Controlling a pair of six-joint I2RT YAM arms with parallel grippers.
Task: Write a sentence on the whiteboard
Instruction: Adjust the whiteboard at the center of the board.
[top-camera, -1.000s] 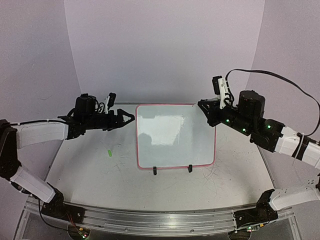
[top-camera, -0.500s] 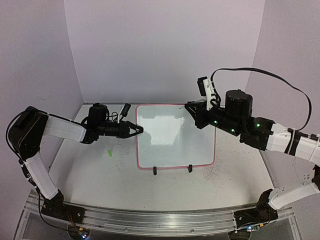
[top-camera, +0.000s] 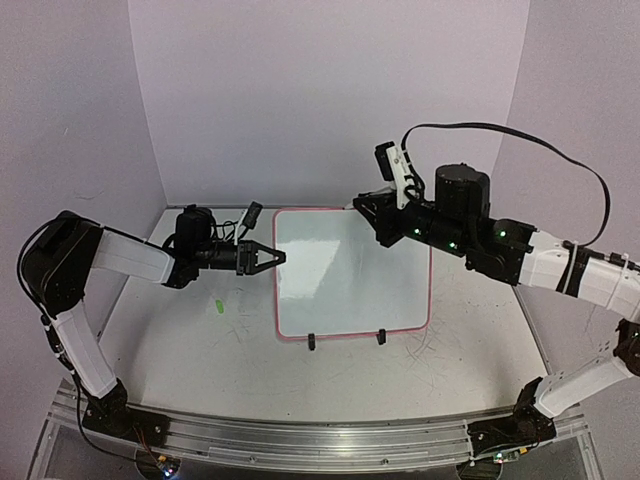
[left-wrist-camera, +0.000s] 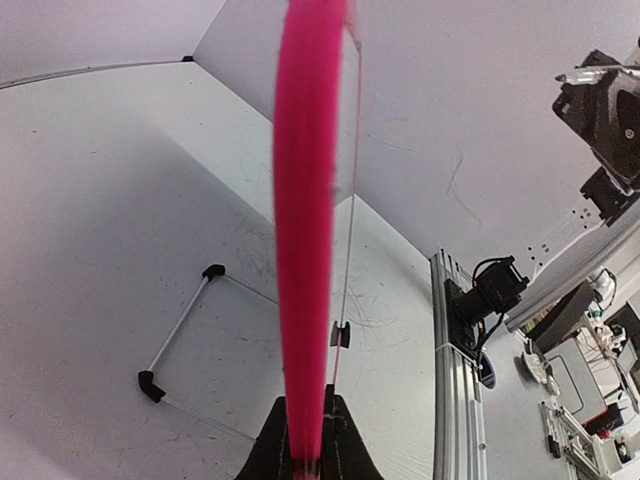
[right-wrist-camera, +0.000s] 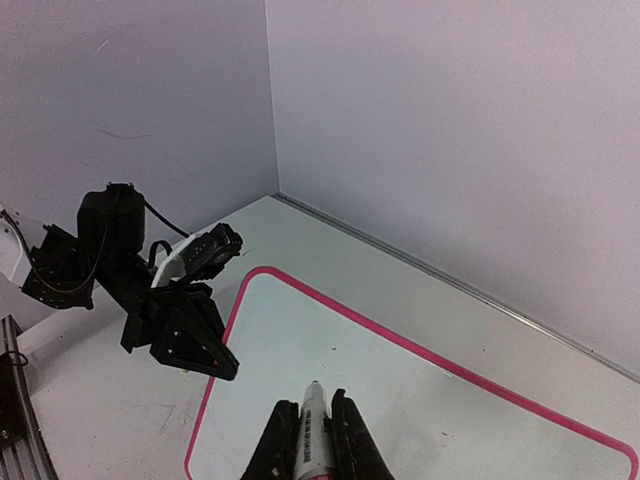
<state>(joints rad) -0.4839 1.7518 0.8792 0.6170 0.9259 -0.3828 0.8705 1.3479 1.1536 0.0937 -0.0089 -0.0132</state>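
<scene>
Whiteboard (top-camera: 350, 270) stands mid-bench (top-camera: 200, 350) on its wire stand (top-camera: 310, 342). My left hand (top-camera: 272, 257) is pinched onto its left rim. Right hand (top-camera: 365, 208) clamps a marker (right-wrist-camera: 312, 425), poised over the board's far edge.

no text, label, brand or number can be read in any of the views. seen from above, the whiteboard (top-camera: 350, 275) shows a plain white face with some glare and no legible writing. in the right wrist view, the marker (right-wrist-camera: 312, 432) carries a few small dark marks on its white barrel, too small to make out.
</scene>
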